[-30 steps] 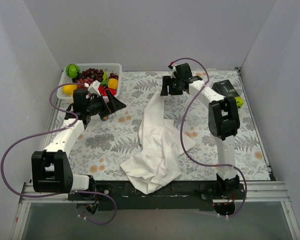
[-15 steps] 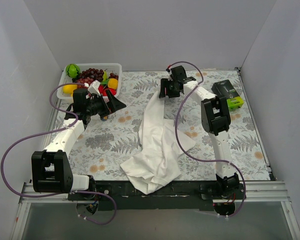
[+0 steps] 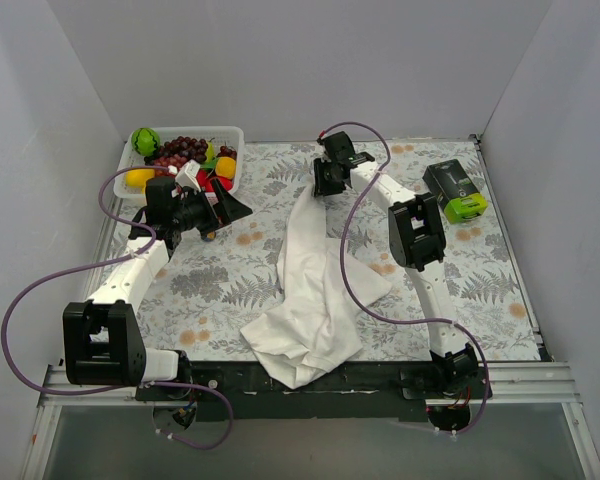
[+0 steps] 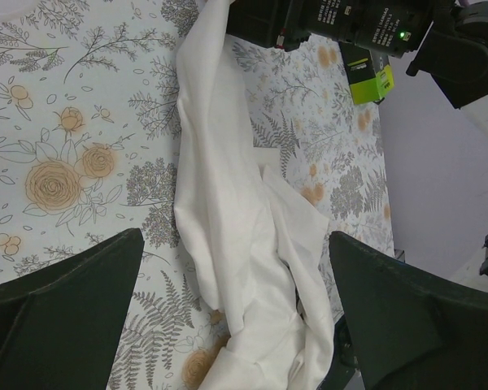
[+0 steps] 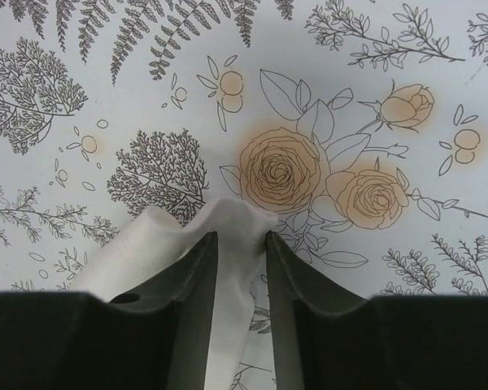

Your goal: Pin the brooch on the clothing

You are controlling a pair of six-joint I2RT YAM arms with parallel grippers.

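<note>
The clothing [image 3: 315, 290] is a white T-shirt lying crumpled in a long strip from the table's front edge to the far middle. Its logo and neck label are hidden in the folds. My right gripper [image 3: 322, 186] is down at the shirt's far end. In the right wrist view its fingers [image 5: 197, 268] stand close on either side of a raised fold of the clothing [image 5: 228, 223], which they are closing on. My left gripper [image 3: 232, 206] hovers wide open left of the shirt, with nothing between its fingers [image 4: 65, 301]. The brooch is not visible in any view.
A white basket [image 3: 232, 135] of toy fruit stands at the far left corner, just behind the left gripper. A black and green box [image 3: 456, 190] lies at the far right. The shirt's near end [image 3: 298, 368] hangs over the front edge. Grey walls close in three sides.
The right gripper has swung left, from beside the shirt's far end to on it, and its fingers have narrowed around a fold of cloth. The left arm has not moved.
</note>
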